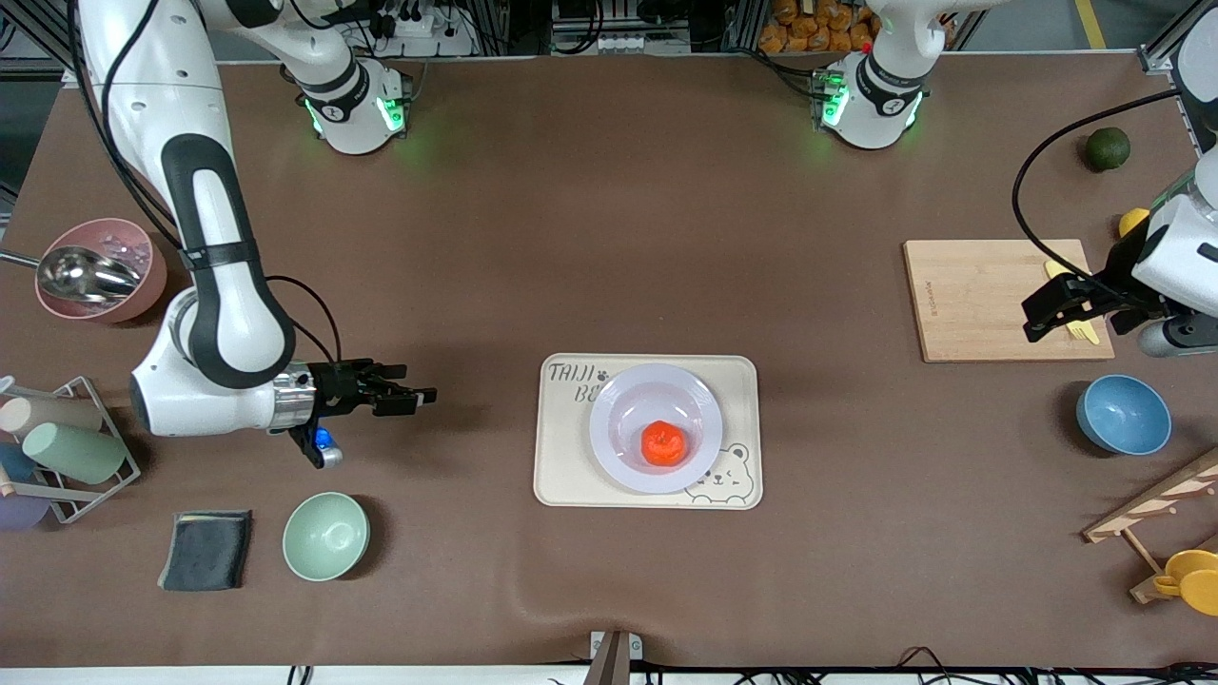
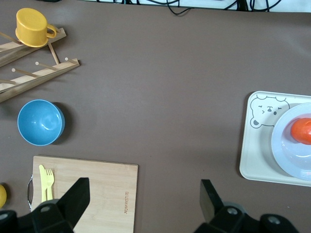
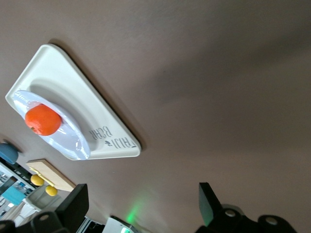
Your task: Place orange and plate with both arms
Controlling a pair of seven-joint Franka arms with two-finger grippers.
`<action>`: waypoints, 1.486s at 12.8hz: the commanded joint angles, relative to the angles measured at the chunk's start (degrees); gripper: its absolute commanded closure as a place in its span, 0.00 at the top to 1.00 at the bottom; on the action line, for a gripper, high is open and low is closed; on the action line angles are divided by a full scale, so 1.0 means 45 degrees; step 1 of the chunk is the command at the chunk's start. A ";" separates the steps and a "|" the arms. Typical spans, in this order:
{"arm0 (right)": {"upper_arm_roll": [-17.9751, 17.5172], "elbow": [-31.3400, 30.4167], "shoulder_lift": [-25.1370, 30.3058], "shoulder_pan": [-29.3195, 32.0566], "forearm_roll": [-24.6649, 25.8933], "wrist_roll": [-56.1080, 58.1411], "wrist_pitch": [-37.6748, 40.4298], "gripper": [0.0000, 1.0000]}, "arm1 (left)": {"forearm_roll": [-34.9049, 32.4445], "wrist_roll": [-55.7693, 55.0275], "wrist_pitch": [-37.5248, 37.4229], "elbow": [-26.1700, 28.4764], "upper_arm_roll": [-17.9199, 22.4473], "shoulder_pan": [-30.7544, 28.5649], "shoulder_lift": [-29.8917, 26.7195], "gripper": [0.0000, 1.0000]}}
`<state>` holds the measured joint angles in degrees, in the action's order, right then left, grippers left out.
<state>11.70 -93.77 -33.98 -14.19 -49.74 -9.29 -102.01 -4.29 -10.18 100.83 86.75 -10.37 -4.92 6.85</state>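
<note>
The orange (image 1: 662,443) lies in the pale lavender plate (image 1: 618,419), which rests on the cream bear-printed tray (image 1: 561,476) at the table's middle. Both show in the left wrist view, orange (image 2: 302,130) on plate (image 2: 284,155), and in the right wrist view, orange (image 3: 43,120) on plate (image 3: 73,141). My right gripper (image 1: 419,394) is open and empty over bare table toward the right arm's end, apart from the tray. My left gripper (image 1: 1042,319) is open and empty over the wooden cutting board (image 1: 980,300).
Toward the left arm's end are a blue bowl (image 1: 1123,414), a dark green fruit (image 1: 1108,148), a yellow fork (image 2: 47,180) on the board and a wooden rack with a yellow cup (image 1: 1194,577). Toward the right arm's end are a green bowl (image 1: 325,536), a grey cloth (image 1: 206,549), a cup rack (image 1: 57,447) and a pink bowl (image 1: 100,269).
</note>
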 commanded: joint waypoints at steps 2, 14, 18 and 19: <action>-0.0275 -0.0430 0.0948 0.1275 0.1089 0.0791 0.0831 1.00 | 0.0309 0.0289 -0.0141 0.0059 0.0019 -0.0040 -0.0331 1.00; -0.2033 -0.0275 0.5124 0.3389 0.6964 0.1069 0.2825 1.00 | 0.0739 0.0269 -0.0551 0.0078 0.0019 -0.0059 -0.0449 1.00; -0.2503 -0.0100 0.6473 0.2981 0.9038 0.0990 0.3078 1.00 | 0.0816 0.0269 -0.0571 0.0078 0.0019 -0.0059 -0.0449 1.00; -0.2522 -0.0002 0.6825 0.2939 0.9293 0.0990 0.3098 1.00 | 0.0952 0.0289 -0.0590 0.0078 0.0019 -0.0059 -0.0449 1.00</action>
<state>0.74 -93.41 -6.46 -0.25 -11.04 -4.21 -88.38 -2.26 -10.18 99.04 86.72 -10.40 -4.92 6.02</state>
